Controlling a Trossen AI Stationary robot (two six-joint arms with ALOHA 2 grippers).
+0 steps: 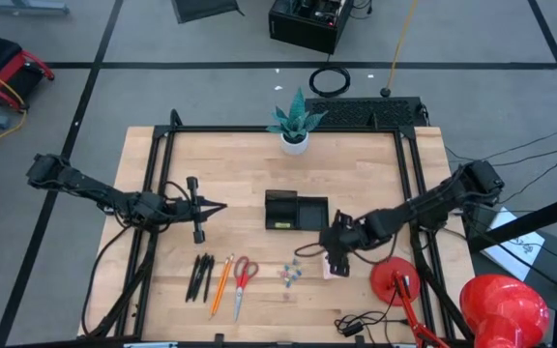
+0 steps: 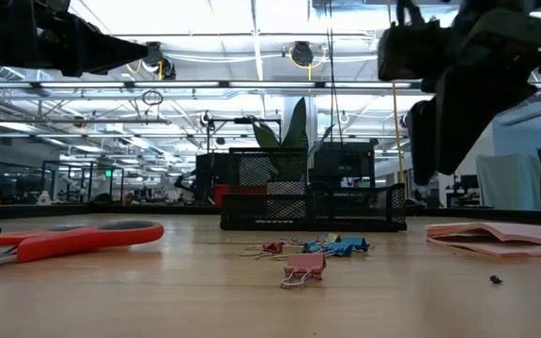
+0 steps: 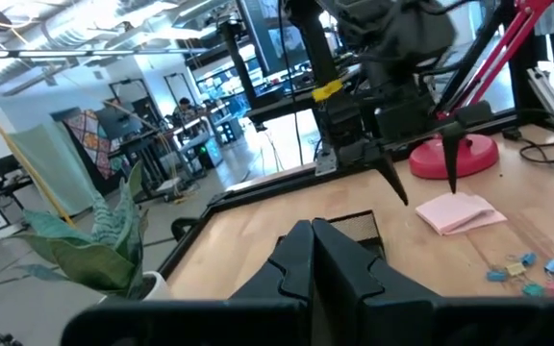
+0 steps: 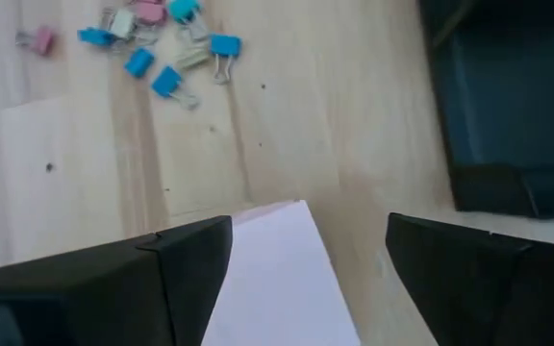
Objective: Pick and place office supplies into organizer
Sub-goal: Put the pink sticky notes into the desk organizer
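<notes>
The right gripper [image 1: 335, 253] hangs over the pink pad [image 4: 277, 279] with its fingers [image 4: 176, 255] spread wide apart, one to each side of the pad and nothing held between them; in the low view it is above the pad [image 2: 496, 237], clear of the bench [image 1: 249, 174]. The pad lies on the bench just beside the organizer [image 1: 296, 211], on the side toward the red lamp base [image 1: 393, 280]. The clips [image 1: 291, 275] are scattered near the pad, in front of the organizer. The left gripper [image 1: 216, 206] waits above the bench well to the left of the organizer, its fingers [image 3: 296, 259] pressed together and empty. Below it the pens [image 1: 199, 275], the pencils [image 1: 222, 284] and the scissors [image 1: 243, 282] lie side by side near the bench's front edge. A plant pot [image 1: 295, 143] stands at the far edge behind the organizer.
</notes>
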